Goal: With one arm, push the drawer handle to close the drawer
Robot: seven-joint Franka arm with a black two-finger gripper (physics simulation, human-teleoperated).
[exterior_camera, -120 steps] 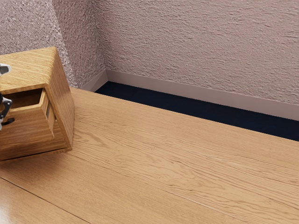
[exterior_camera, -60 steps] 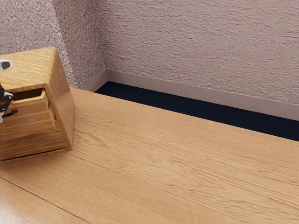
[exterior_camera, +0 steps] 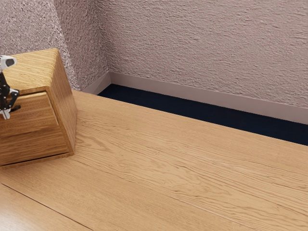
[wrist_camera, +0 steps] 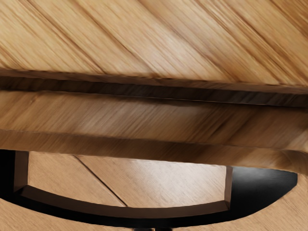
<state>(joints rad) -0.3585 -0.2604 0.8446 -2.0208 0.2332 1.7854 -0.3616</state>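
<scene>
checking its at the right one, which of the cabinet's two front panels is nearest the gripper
The upper panel, just under the cabinet top: the gripper is at its black handle, higher than the lower panel.

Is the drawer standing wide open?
No, the drawer sits nearly flush with the cabinet, leaving only a narrow dark gap along its upper edge.

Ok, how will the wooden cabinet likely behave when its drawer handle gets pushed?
The cabinet looks boxy and solid-sided, so probably stiff and fairly heavy. It sits flat on the table, so tipping seems unlikely, though that smooth surface might let it slide.
</scene>
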